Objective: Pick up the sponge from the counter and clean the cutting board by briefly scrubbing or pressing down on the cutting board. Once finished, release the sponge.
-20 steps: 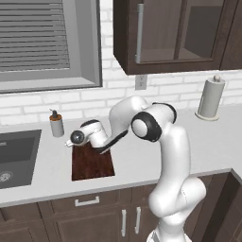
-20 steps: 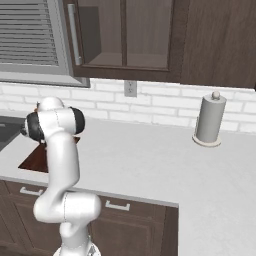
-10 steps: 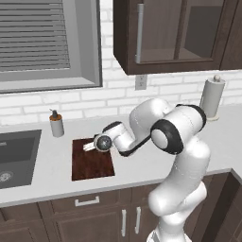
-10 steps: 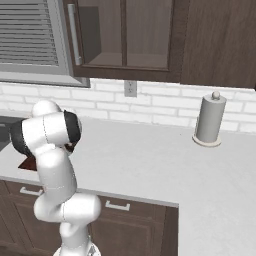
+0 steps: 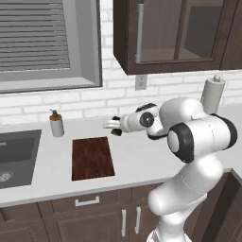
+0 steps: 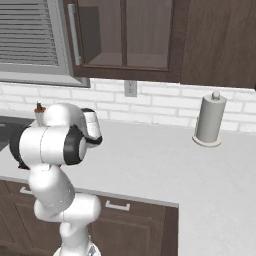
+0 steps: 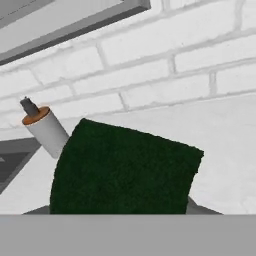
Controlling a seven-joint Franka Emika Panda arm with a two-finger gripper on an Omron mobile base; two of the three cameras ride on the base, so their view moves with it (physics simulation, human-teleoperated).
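Glossy white arm (image 5: pixel 198 142), rounded bulbous segments, dark joint discs, black bands near wrist

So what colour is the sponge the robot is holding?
Dark green: the sponge looks fuzzy and shows best in the hand view.

1. You are looking at a sponge (image 7: pixel 122 170) showing a dark green, coarse, fibrous face — matt and scratchy-looking.
2. The cutting board (image 5: pixel 92 158) is reading as dark reddish-brown wood with streaky grain and a dull finish.
3. The counter (image 5: pixel 137 160) is appearing as smooth, pale grey-white stone or laminate, with barely any shine.
4. The wall (image 7: pixel 165 60) is showing white painted brick — flat, with grey mortar lines.
5. The soap bottle (image 7: pixel 47 131) is looking like smooth grey-white plastic with an orange collar.
6. The cabinets (image 5: pixel 94 217) are displaying dark brown wood with pale metal-looking handles.
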